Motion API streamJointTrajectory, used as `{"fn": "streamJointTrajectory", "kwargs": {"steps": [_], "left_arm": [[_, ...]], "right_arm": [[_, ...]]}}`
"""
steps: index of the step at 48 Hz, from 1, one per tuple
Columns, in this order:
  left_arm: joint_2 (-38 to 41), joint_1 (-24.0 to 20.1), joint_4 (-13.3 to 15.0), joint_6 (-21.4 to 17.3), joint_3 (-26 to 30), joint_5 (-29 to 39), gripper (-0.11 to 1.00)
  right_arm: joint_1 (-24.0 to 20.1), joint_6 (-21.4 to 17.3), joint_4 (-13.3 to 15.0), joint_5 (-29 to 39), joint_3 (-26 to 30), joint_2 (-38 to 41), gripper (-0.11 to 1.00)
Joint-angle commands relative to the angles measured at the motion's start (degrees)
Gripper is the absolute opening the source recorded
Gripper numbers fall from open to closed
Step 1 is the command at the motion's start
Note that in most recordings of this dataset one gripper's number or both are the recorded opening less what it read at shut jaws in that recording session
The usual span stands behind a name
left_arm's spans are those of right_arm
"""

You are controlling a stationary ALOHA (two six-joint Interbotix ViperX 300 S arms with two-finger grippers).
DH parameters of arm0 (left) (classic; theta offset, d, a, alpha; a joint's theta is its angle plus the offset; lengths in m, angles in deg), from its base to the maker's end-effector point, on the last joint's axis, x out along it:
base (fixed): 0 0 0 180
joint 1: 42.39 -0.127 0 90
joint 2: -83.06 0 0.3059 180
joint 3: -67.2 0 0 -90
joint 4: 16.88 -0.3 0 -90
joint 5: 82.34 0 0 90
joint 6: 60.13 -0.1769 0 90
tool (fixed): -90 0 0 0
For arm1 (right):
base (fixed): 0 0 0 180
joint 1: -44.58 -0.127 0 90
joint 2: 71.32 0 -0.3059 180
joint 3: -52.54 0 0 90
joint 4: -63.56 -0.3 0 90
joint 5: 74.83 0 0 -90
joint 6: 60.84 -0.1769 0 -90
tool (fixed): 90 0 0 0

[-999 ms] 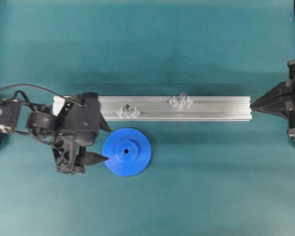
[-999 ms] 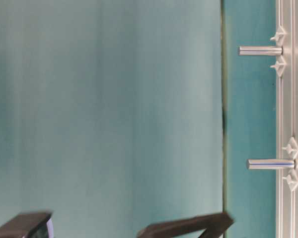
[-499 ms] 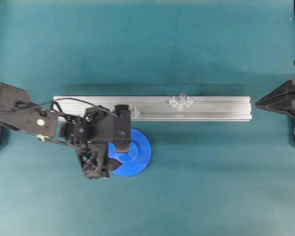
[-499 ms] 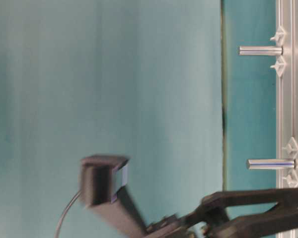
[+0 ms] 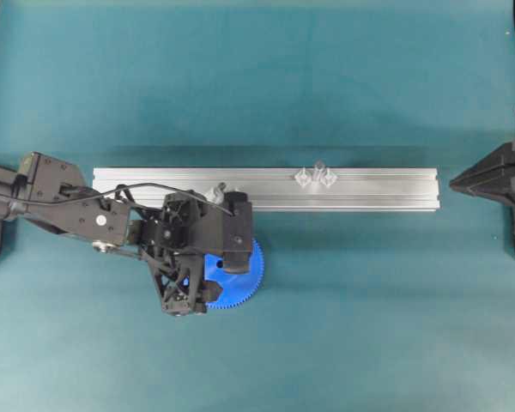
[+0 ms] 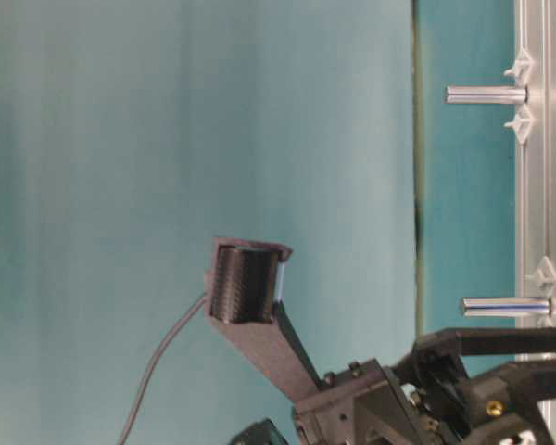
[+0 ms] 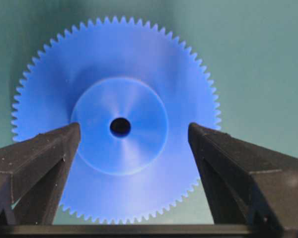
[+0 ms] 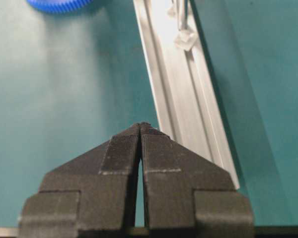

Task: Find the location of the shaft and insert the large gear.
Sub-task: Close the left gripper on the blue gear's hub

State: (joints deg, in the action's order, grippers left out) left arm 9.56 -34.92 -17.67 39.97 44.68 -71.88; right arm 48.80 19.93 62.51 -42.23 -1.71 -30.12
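Left gripper: jaws spread wide, holding nothing. Large gear: flat on the teal table directly beneath, raised hub centred between the two fingers. Rail: beyond the jaws. Shaft: upright on the rail, just past the gear. Right gripper: jaws pressed together, empty, near the rail's far end.

Light is even and fairly bright, falling from above: the rail throws a soft shadow onto the worktop along its far side. In the right wrist view the rail's top glares white near the upper edge. The left wrist view shows the gear soft and slightly hazy, its hub washed pale. The table-level view looks blurred across its left half.
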Motion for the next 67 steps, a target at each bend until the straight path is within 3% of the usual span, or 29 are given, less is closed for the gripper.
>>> {"fn": "streamJointTrajectory", "kwargs": {"steps": [1, 67], "left_arm": [[-0.88, -0.70, -0.09, -0.09, 1.32, 0.88, 0.92], [3.16, -0.26, -0.18, 0.35, 2.37, 1.49, 0.92]], "right_arm": [[0.09, -0.18, 0.09, -0.18, 0.53, 0.00, 0.06], [0.09, -0.35, 0.09, 0.62, -0.97, -2.11, 0.06]]}}
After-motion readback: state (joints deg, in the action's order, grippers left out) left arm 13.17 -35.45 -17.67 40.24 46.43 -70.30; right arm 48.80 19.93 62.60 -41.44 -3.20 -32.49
